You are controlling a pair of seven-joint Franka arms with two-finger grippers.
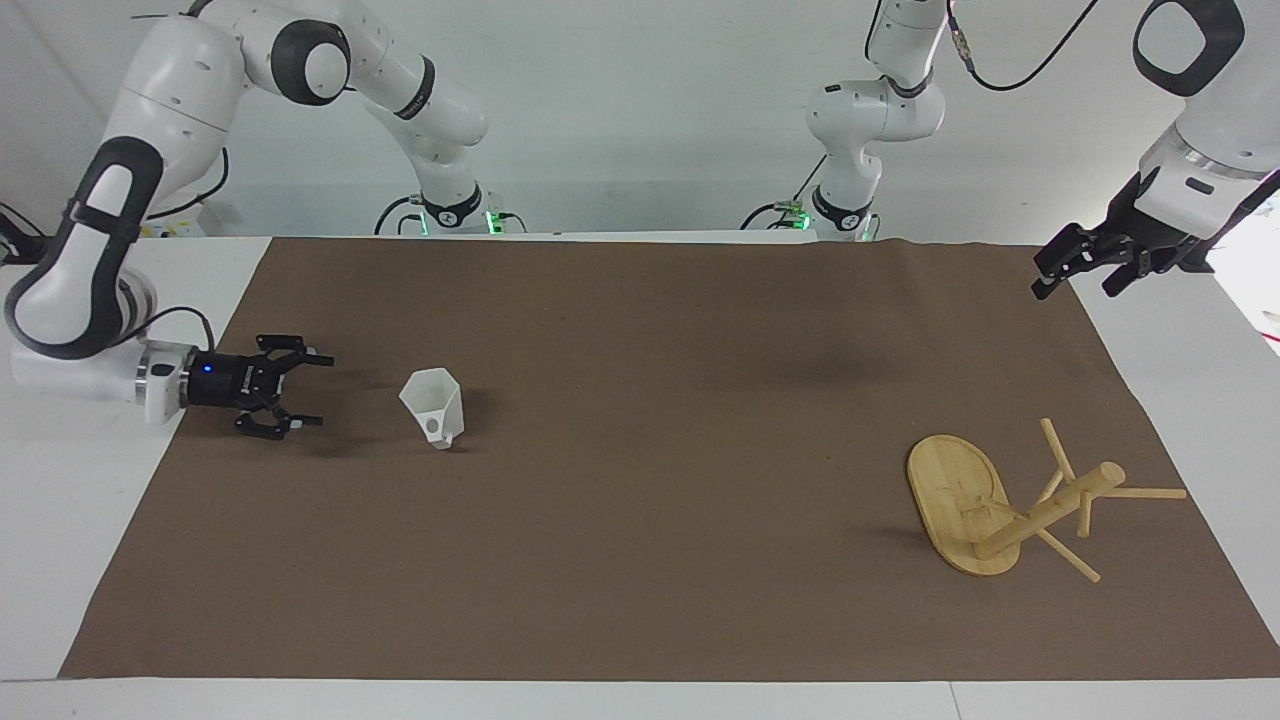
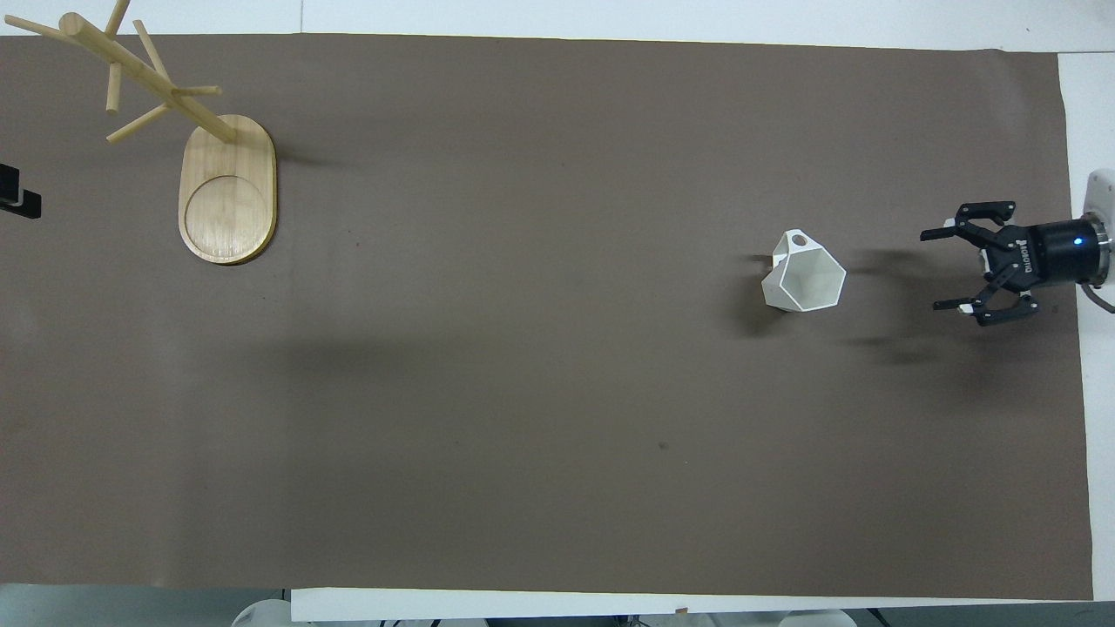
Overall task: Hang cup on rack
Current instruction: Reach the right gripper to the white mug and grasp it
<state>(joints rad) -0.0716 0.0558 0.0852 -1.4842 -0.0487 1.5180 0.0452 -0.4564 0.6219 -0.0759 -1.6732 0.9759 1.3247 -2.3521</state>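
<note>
The white faceted cup (image 1: 433,404) stands upright on the brown mat, its boxy handle turned away from the robots; it also shows in the overhead view (image 2: 806,277). My right gripper (image 1: 308,391) is open and empty. It lies level, low over the mat, toward the right arm's end of the table from the cup, pointing at it with a gap between; the overhead view shows it too (image 2: 938,270). The bamboo rack (image 1: 958,500) stands on its oval base toward the left arm's end (image 2: 228,196). My left gripper (image 1: 1075,272) is open and waits high over the mat's corner.
The brown mat (image 1: 650,560) covers most of the white table (image 1: 90,520). Both arm bases stand at the robots' edge. Only the cup and the rack are on the mat.
</note>
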